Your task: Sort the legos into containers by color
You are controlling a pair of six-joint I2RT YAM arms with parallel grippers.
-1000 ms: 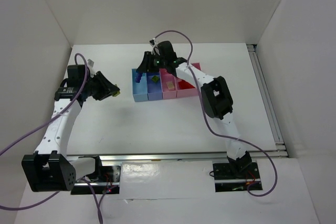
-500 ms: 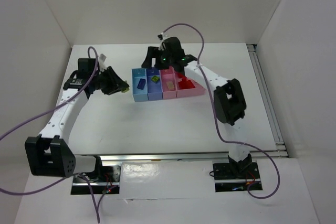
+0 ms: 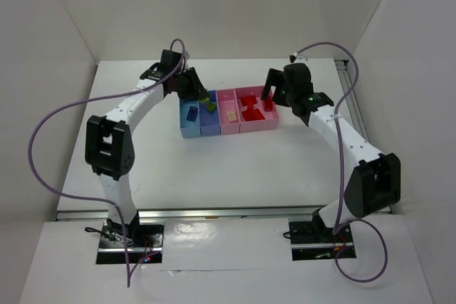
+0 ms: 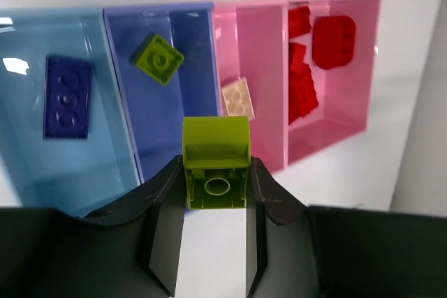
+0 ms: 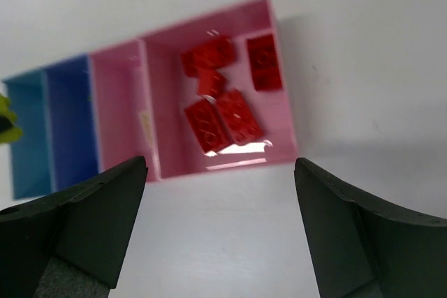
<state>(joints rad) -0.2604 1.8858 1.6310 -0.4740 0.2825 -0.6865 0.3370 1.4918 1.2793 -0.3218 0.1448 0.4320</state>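
My left gripper is shut on a yellow-green lego, which hangs over the darker blue bin. Inside that bin lies another yellow-green lego. The light blue bin holds a blue lego. A peach lego lies in the narrow pink bin, and several red legos fill the wide pink bin. Over the right end of the containers, my right gripper stands open and empty.
The four bins form one joined row at the middle back of the white table. White walls close in the back and both sides. A metal rail runs along the table's right edge.
My left arm swung from the table's left side to the bins, still holding the yellow-green lego. My right gripper opened, left the blue lego in the light blue bin, and moved right.
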